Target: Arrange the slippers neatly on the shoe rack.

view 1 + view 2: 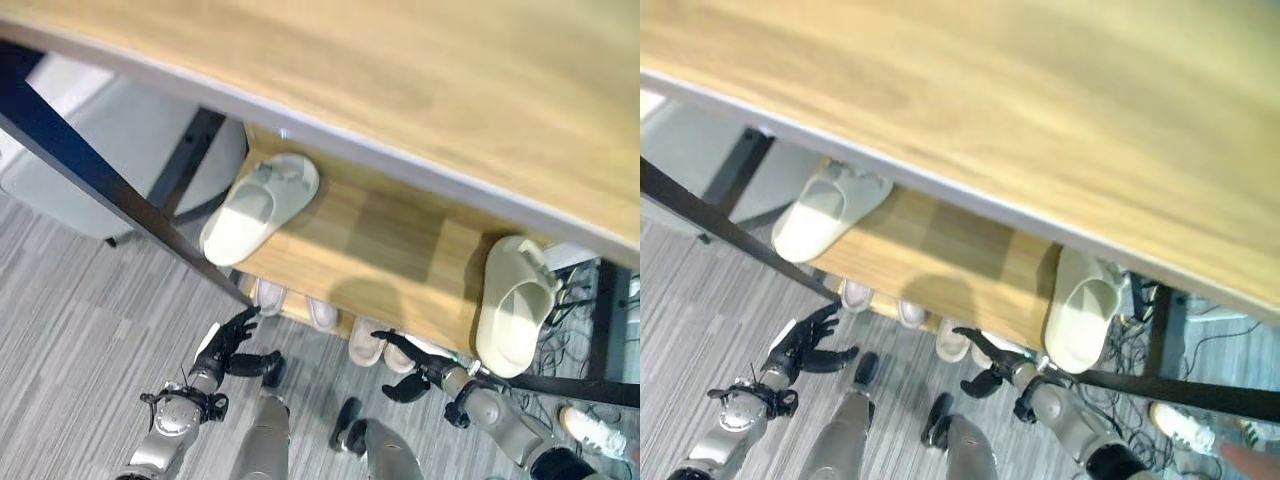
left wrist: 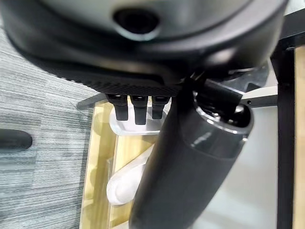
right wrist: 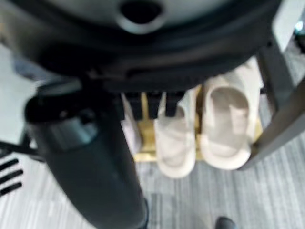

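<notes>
Two cream slippers lie far apart on the rack's middle shelf (image 1: 390, 250): the left slipper (image 1: 262, 207) tilted near the left post, the right slipper (image 1: 515, 303) at the right end. Several pale slippers (image 1: 365, 343) sit in a row on the bottom shelf, seen close in the right wrist view (image 3: 230, 119). My left hand (image 1: 228, 345) hangs open in front of the bottom shelf's left end, holding nothing. My right hand (image 1: 410, 372) is open too, low before the bottom row, below and left of the right slipper.
The wide wooden top board (image 1: 420, 80) overhangs the shelves. A black slanted frame post (image 1: 110, 185) runs at the left, another bar (image 1: 570, 388) at the right. A white sneaker (image 1: 592, 430) and cables (image 1: 570, 300) lie on the grey carpet at the right.
</notes>
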`<state>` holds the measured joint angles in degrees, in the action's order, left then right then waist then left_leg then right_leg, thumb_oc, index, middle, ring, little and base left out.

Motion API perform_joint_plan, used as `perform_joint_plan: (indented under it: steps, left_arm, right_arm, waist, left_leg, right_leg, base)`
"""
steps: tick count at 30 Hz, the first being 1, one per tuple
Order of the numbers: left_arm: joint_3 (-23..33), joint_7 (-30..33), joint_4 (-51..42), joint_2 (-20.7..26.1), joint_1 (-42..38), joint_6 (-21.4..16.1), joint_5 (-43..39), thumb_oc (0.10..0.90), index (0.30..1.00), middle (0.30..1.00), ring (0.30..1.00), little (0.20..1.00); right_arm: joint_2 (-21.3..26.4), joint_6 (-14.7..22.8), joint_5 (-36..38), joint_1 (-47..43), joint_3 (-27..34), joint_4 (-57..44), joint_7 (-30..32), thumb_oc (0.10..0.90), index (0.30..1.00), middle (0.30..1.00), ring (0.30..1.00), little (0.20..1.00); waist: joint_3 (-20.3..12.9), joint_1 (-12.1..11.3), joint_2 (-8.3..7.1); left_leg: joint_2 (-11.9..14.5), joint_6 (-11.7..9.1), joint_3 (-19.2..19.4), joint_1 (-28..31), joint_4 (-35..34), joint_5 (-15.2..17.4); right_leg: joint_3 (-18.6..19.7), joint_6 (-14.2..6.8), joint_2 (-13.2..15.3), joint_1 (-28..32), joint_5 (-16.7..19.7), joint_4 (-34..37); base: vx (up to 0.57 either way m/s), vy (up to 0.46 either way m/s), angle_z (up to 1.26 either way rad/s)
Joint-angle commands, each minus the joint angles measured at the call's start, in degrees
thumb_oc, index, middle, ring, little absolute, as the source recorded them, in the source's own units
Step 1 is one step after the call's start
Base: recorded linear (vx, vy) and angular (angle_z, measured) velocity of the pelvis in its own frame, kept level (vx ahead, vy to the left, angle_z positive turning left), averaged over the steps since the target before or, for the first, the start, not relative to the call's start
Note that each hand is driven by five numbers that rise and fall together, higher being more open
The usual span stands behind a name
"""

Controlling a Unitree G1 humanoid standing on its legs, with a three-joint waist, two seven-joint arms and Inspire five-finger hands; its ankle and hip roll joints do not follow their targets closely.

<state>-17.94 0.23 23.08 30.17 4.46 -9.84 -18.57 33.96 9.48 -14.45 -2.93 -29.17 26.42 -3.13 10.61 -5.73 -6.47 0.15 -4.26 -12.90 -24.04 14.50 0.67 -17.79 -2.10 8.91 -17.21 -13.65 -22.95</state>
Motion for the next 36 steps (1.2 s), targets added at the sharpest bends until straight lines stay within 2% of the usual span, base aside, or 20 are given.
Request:
perform_joint_plan:
  steps: [1, 9, 14, 20, 21, 29, 36]
  left_arm:
    - [0.04, -1.47, -1.08, -1.16, -0.97, -2.83, 2.31, 0.800, 0.900, 0.900, 0.900, 0.900]
    - [1.13, -1.77, 2.05, -2.49, 1.37, -2.20, 4.84, 0.800, 0.900, 0.900, 0.900, 0.900]
    - [1.81, -1.38, 2.01, -3.45, 2.86, -2.21, 5.30, 0.800, 0.900, 0.900, 0.900, 0.900]
    - [2.37, -0.77, 1.81, -4.13, 2.95, -2.40, 5.38, 0.800, 0.900, 0.900, 0.900, 0.900]
    - [2.53, -0.22, 1.02, -3.87, 2.73, -2.76, 5.59, 0.800, 0.900, 0.900, 0.900, 0.900]
    - [3.00, 0.20, -2.47, -2.71, 2.81, -3.20, 5.60, 0.800, 0.900, 0.900, 0.900, 0.900]
    - [3.87, -1.60, -8.65, -0.42, 5.37, -3.29, 5.04, 0.800, 0.900, 0.900, 0.900, 0.900]
  right_arm:
    - [2.03, 1.34, 0.70, -0.17, 4.02, 1.56, 1.60, 0.800, 0.900, 0.900, 0.900, 0.900]
    - [-2.65, 0.33, 0.25, 2.29, 5.04, 8.09, 1.51, 0.800, 0.900, 0.900, 0.900, 0.900]
    - [-4.66, -0.15, -0.61, 2.65, 3.73, 10.78, 1.87, 0.800, 0.900, 0.900, 0.900, 0.900]
    - [-5.99, -0.78, -1.55, 2.18, 2.82, 14.69, 2.73, 0.800, 0.900, 0.900, 0.900, 0.900]
    - [-6.50, -1.28, -1.93, 1.58, 2.57, 17.29, 3.50, 0.800, 0.900, 0.900, 0.900, 0.900]
    - [-7.44, -2.20, -2.53, -0.10, 3.00, 23.08, 5.01, 0.800, 0.900, 0.900, 0.900, 0.900]
    - [-8.82, -3.27, -4.12, -0.55, 3.60, 29.87, 6.12, 0.800, 0.900, 0.900, 0.900, 0.900]
  waist:
    - [-3.12, 0.33, 0.51]
    - [-6.47, 0.33, 0.94]
    - [-8.13, -0.28, 1.31]
    - [-9.15, -0.61, 1.99]
    - [-9.31, -0.79, 2.68]
    - [-9.62, -1.43, 3.75]
    - [-9.87, -2.22, 4.81]
  left_leg:
    - [1.12, 0.97, 0.69, 3.23, -2.20, 0.90]
    - [1.27, 1.02, 2.75, 13.02, -9.06, 0.93]
    - [1.23, 1.28, 3.83, 17.29, -12.99, 0.73]
    - [1.16, 1.19, 4.79, 18.85, -17.41, -1.53]
    - [1.21, 1.06, 5.05, 18.75, -18.88, -2.78]
    - [0.88, 0.71, 5.51, 19.01, -19.50, -3.38]
    - [0.41, 0.22, 5.69, 20.39, -19.50, -3.44]
  right_leg:
    - [1.70, -0.68, -1.31, 1.83, 3.70, 5.32]
    - [2.22, -2.11, -1.75, 11.42, 5.91, 13.46]
    - [2.95, -2.60, -2.38, 15.28, 6.82, 17.73]
    - [3.32, -3.37, -2.78, 16.67, 8.98, 21.91]
    - [3.43, -3.71, -2.96, 16.53, 10.01, 23.67]
    - [3.15, -4.45, -2.82, 17.89, 11.85, 27.12]
    - [2.76, -4.63, -2.72, 19.76, 11.69, 27.95]
  base:
    - [0.15, 0.021, -0.06]
    - [0.13, 0.025, -0.07]
    - [0.12, 0.018, -0.07]
    - [0.01, -0.001, -0.04]
    - [-0.04, -0.009, -0.01]
    - [-0.02, -0.006, -0.01]
    - [0.00, 0.000, 0.00]
